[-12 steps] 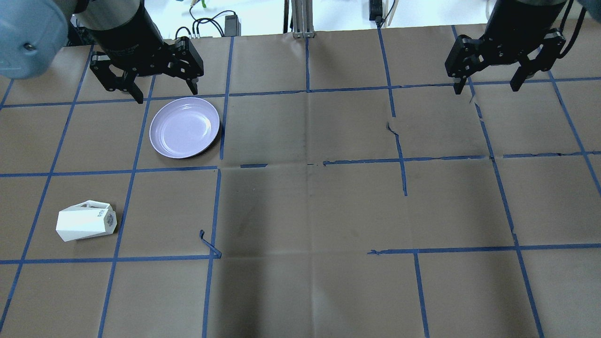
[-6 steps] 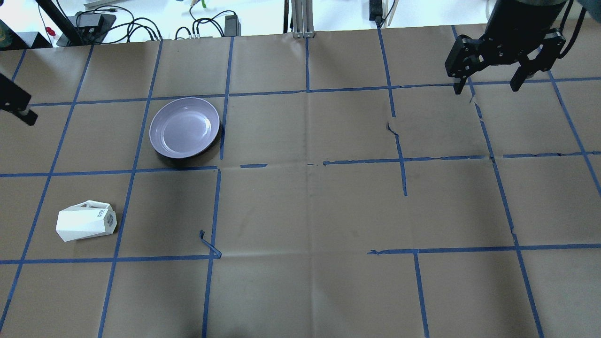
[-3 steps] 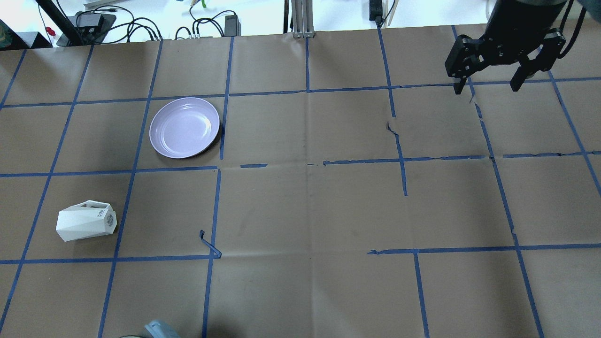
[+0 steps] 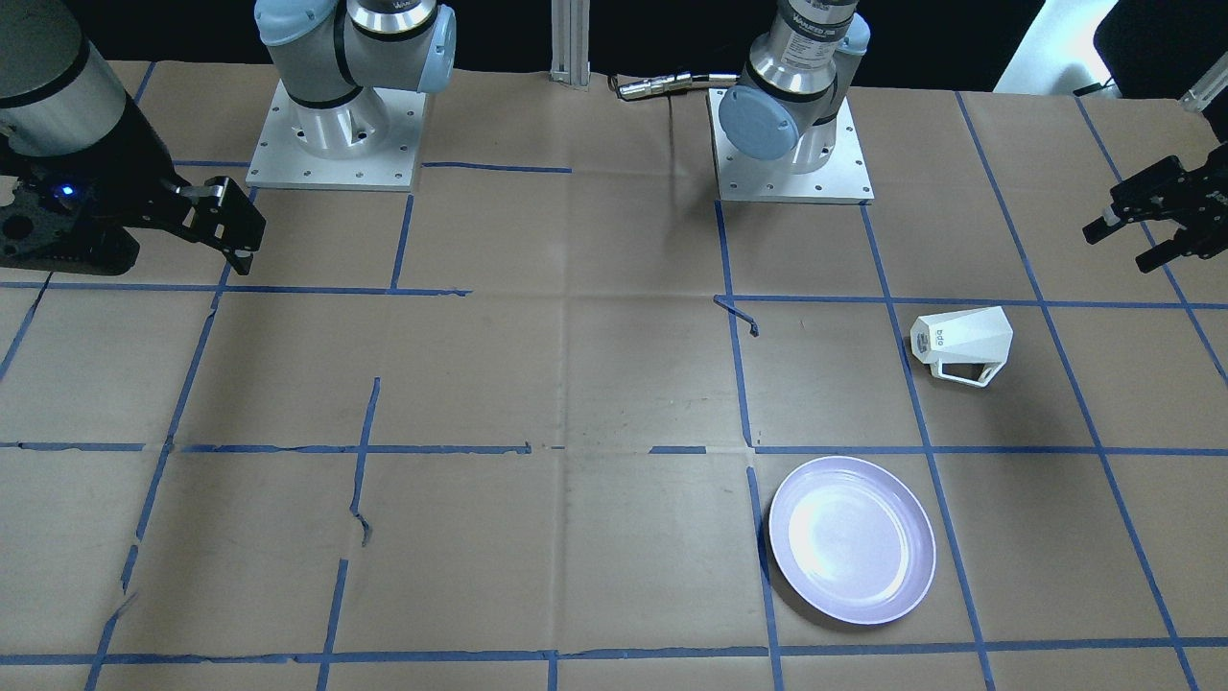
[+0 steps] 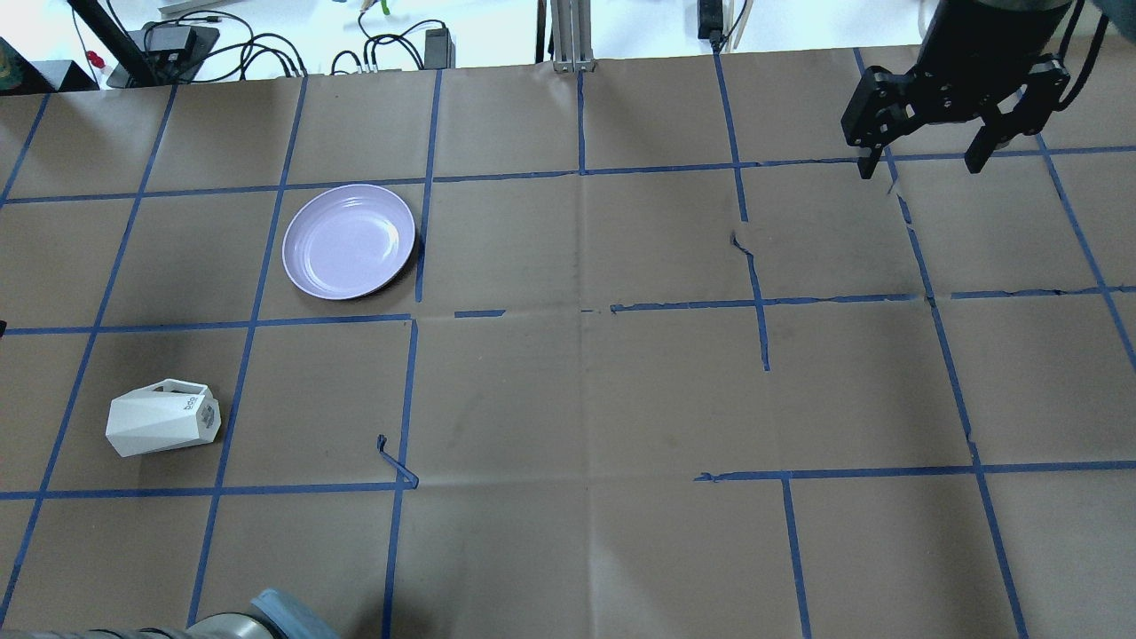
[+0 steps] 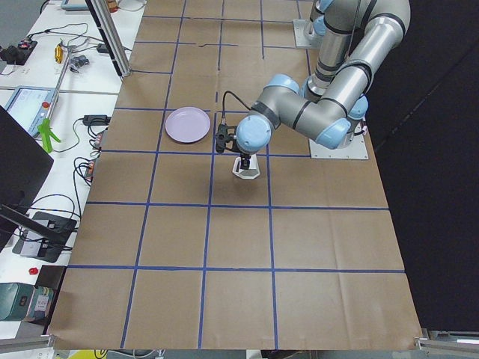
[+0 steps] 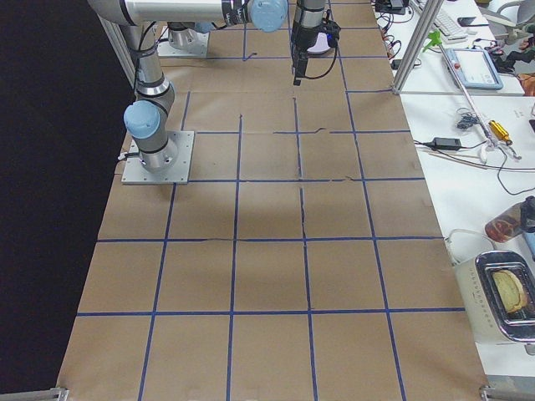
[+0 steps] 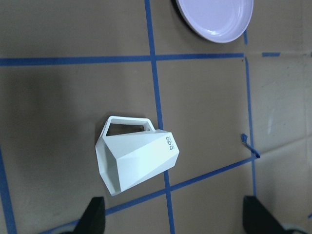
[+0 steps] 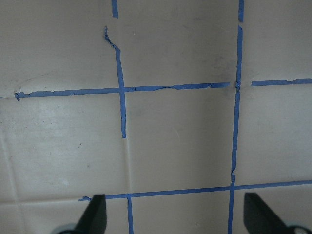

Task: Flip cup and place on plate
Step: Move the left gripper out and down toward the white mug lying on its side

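The white faceted cup (image 5: 162, 419) lies on its side at the table's left, handle toward the far side; it also shows in the front view (image 4: 962, 343) and the left wrist view (image 8: 138, 153). The lavender plate (image 5: 349, 241) sits empty farther back, also in the front view (image 4: 852, 539) and at the top of the left wrist view (image 8: 215, 17). My left gripper (image 8: 175, 222) is open and empty, high above the cup; in the front view it (image 4: 1127, 245) is at the right edge. My right gripper (image 5: 921, 167) is open and empty at the far right.
The table is covered in brown paper with a blue tape grid (image 5: 581, 311). A loose tape curl (image 5: 395, 466) sticks up right of the cup. My left arm's elbow (image 5: 257, 621) shows at the bottom edge of the overhead view. Cables and boxes (image 5: 177, 40) lie beyond the far edge.
My left arm swung from above the plate's far side out past the left edge of the overhead view; its elbow now shows at the bottom. Cup, plate and right arm have not moved.
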Robot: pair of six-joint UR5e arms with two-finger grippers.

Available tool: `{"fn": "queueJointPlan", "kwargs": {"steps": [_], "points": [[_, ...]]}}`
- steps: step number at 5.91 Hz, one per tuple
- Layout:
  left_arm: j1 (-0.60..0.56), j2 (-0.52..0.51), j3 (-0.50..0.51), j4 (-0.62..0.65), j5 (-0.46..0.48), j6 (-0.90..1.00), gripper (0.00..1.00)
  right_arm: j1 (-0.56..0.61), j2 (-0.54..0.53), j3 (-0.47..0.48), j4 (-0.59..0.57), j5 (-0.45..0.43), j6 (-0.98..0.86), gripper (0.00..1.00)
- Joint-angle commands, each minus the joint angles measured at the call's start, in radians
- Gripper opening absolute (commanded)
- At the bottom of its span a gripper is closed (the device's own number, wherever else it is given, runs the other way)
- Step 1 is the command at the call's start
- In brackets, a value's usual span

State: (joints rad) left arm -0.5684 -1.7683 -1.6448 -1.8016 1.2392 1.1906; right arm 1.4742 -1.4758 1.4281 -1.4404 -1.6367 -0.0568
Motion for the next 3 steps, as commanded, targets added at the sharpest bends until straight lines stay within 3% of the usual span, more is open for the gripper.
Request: {"fn": "queueJointPlan", "kwargs": {"steps": [1, 3], "points": [[0.062, -0.170, 0.011, -0.106, -0.104, 0.162, 0.99, 0.000, 0.000, 0.000, 0.000, 0.000, 0.000, 1.00], [0.123, -0.314, 0.019, -0.186, -0.159, 0.285, 0.99, 0.000, 0.000, 0.000, 0.000, 0.000, 0.000, 1.00]]}}
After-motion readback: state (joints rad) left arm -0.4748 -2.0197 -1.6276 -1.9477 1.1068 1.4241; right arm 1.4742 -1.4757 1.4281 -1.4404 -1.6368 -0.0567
